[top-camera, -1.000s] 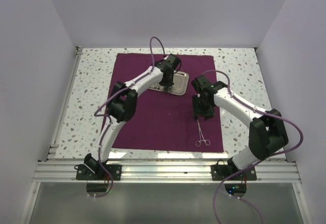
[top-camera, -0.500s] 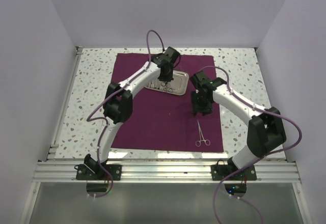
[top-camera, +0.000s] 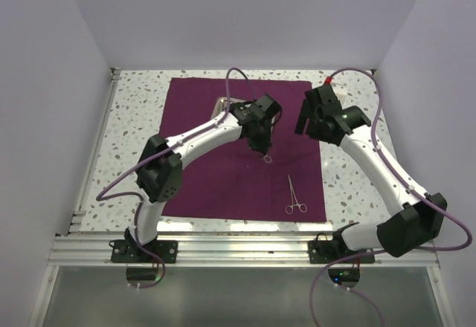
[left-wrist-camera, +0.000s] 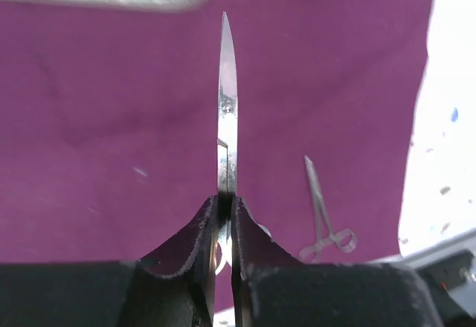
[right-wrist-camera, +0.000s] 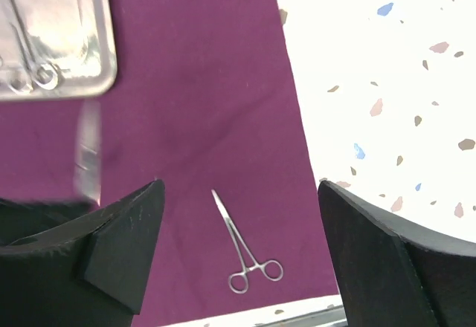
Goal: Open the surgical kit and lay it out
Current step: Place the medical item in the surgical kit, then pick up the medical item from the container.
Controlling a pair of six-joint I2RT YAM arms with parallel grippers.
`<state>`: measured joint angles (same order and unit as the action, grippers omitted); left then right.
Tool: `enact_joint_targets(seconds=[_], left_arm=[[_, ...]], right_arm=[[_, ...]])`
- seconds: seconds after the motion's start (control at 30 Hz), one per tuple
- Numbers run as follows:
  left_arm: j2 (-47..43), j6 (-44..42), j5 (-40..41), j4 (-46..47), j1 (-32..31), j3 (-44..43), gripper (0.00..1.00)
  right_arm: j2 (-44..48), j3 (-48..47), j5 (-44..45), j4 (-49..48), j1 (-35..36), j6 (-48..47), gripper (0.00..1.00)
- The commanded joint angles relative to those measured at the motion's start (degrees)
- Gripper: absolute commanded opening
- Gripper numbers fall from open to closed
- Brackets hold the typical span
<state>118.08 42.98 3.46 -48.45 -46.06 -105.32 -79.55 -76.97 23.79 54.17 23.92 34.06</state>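
The forceps lie near the front edge of the purple cloth, toward its right side. By my judgement the steel instrument pinched in the left gripper should be lowered flat beside them, parallel but apart, and let go only once it rests on the cloth. The left arm reaches over the cloth's middle, wrist bent down. Farther back, the steel tray holds other instruments near the cloth's far edge. The right gripper hovers spread wide and empty above its far right corner.
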Motion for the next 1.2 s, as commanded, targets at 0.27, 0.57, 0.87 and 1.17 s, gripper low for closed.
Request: enact_joint_targets(seconds=[0.27, 0.57, 0.87, 1.17], left_arm=[[0.92, 13.18, -9.96, 0.98, -11.41, 0.11, 0.0], [-0.75, 9.76, -6.47, -0.41, -12.04, -4.8, 0.64], [-7.34, -2.97, 5.14, 3.53, 2.72, -0.41, 0.7], [14.17, -16.79, 9.11, 2.55, 10.9, -28.0, 0.71]], right_arm=[[4.66, 3.4, 3.63, -1.26, -2.21, 6.01, 0.89], [3.71, 4.29, -8.45, -7.31, -3.09, 2.08, 0.88], [-4.65, -8.0, -17.29, -11.11, -3.0, -0.48, 0.84], [-3.16, -9.79, -16.32, -4.08, -3.09, -2.69, 0.84]])
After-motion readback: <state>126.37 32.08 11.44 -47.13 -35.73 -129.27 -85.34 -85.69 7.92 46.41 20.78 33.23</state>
